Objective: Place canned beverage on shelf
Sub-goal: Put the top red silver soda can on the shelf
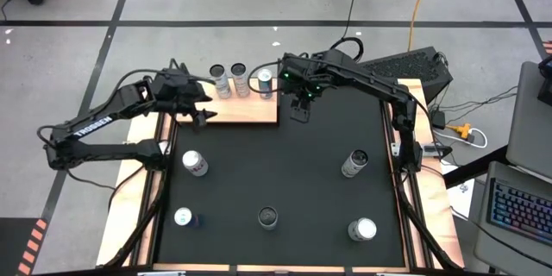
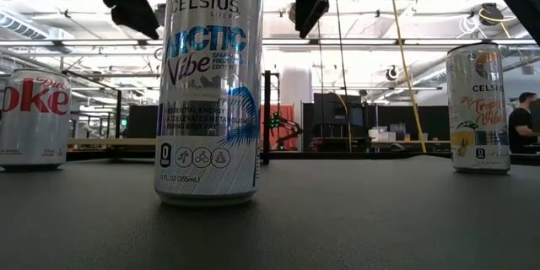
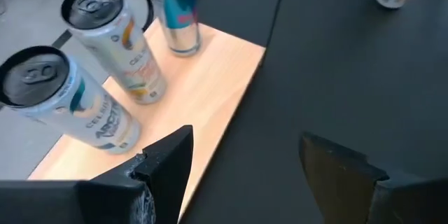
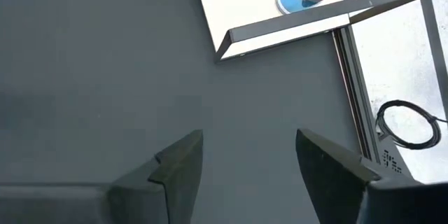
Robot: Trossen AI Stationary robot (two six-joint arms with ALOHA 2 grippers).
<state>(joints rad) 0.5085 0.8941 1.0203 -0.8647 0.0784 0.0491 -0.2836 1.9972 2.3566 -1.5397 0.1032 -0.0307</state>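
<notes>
The shelf [image 1: 250, 110] is a light-wood board at the mat's far edge. Three cans stand upright on it: a Celsius Arctic can [image 3: 66, 101], a second Celsius can [image 3: 119, 45] and a blue Red Bull can [image 3: 176, 10]. My left gripper [image 1: 203, 115] hovers open over the shelf's near left part, short of those cans, with nothing between its fingers. My right gripper [image 1: 300, 109] hangs open over the black mat just right of the shelf's near right corner [image 4: 222, 50], also holding nothing. Several more cans stand on the mat, the nearest a Celsius Arctic Vibe can [image 2: 208, 84].
On the mat stand cans at left [image 1: 195, 163], near left [image 1: 183, 217], near middle [image 1: 268, 216], right [image 1: 354, 163] and near right [image 1: 362, 229]. Wooden strips edge the mat [image 1: 285, 155]. A keyboard [image 1: 405, 67] lies off to the right, and cables lie beyond the far right corner.
</notes>
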